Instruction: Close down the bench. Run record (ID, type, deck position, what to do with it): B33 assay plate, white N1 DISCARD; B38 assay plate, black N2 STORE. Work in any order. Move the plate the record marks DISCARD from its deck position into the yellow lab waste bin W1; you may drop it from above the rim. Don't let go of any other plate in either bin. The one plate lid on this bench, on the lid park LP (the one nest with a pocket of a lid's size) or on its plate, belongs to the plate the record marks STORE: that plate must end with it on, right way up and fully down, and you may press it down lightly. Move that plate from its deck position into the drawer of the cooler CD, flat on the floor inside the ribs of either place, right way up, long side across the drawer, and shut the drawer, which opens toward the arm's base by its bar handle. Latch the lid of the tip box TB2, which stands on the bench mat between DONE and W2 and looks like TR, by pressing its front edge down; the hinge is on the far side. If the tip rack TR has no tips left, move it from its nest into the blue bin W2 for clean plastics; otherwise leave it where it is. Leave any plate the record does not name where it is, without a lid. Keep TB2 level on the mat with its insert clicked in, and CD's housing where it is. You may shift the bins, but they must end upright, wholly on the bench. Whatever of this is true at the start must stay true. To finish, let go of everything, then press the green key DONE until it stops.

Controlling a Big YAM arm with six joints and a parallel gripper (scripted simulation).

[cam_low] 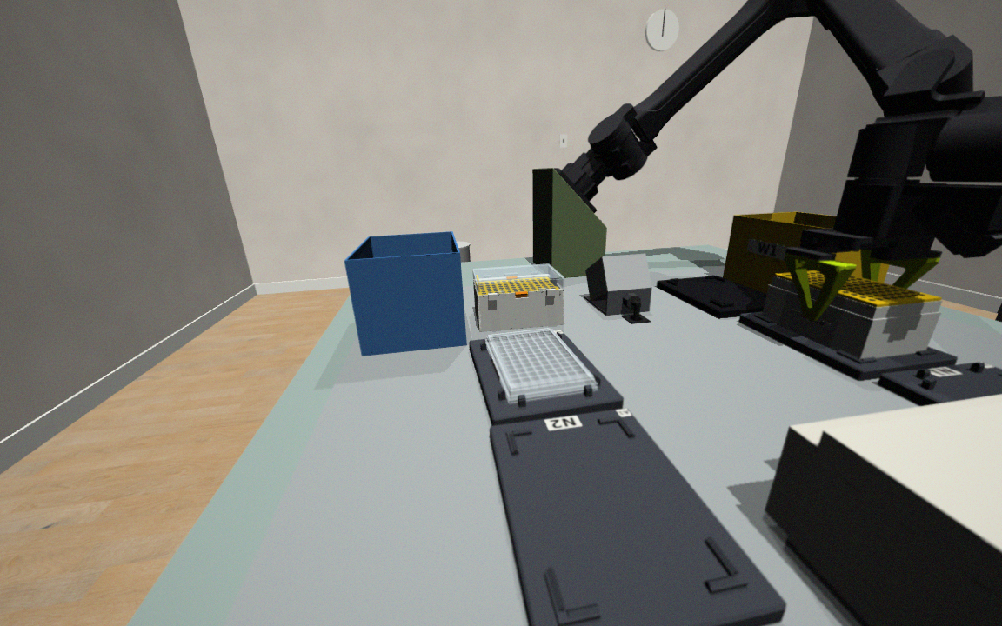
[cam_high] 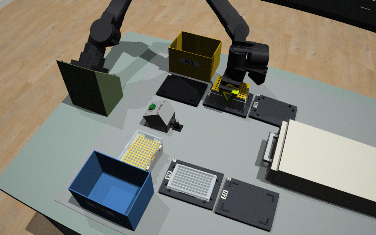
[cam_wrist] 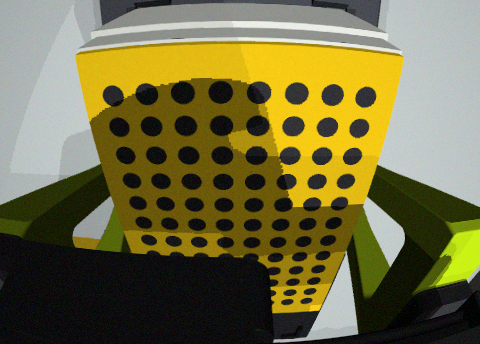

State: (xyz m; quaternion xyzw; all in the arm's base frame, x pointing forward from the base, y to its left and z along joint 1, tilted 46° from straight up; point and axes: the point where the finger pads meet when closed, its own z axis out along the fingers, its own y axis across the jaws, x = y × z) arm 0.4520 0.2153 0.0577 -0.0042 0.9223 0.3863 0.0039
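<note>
My gripper (cam_high: 232, 92) (cam_low: 847, 294) (cam_wrist: 238, 161) is shut on the tip rack TR (cam_high: 243, 87) (cam_low: 901, 327) (cam_wrist: 320, 64), fingers against its two long sides. TR stands in its nest; its holes look empty. Nests N1 (cam_high: 274, 109) and N2 (cam_high: 246, 204) (cam_low: 621, 498) hold no plate. The dark nest (cam_high: 180, 89) before the yellow bin W1 (cam_high: 189, 70) (cam_low: 758, 272) is bare. Tip box TB2 (cam_high: 142, 148) (cam_low: 520, 311) has a clear lid over its yellow insert; its latching is unclear. The drawer of cooler CD (cam_high: 335, 157) (cam_low: 948, 467) is shut.
The blue bin W2 (cam_high: 119, 187) (cam_low: 411, 311) stands upright, with nothing visible inside. A clear plate (cam_high: 192, 181) (cam_low: 539, 362) sits in nest N4. The green DONE key (cam_high: 152, 106) is on a grey housing. The green stand (cam_high: 90, 93) (cam_low: 575, 233) carries the arm's base.
</note>
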